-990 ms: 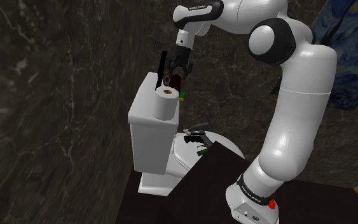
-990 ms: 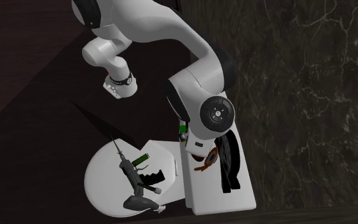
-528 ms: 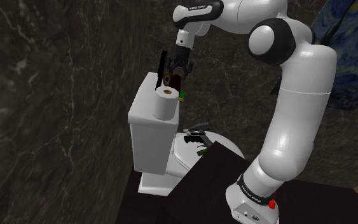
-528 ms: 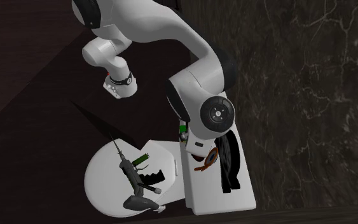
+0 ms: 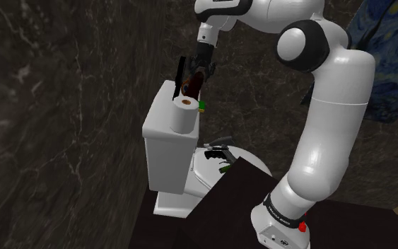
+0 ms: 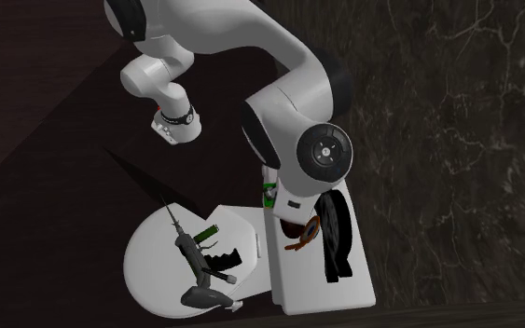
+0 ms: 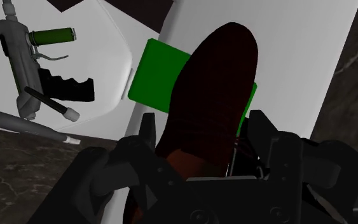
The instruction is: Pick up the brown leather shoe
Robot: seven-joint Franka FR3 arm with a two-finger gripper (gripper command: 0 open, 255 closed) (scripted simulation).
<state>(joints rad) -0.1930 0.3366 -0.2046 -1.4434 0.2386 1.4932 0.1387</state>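
Dark brown shoe point(image 7: 212, 95) higher above the toilet tank point(image 5: 163, 131) than before; hand point(image 7: 203, 127) tight around it

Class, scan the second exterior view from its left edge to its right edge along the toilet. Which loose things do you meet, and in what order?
grey pistol-shaped tool → small green block → brown shoe → long black object

Dark brown shoe point(image 7: 212, 89), gripped by claw point(image 7: 203, 125)
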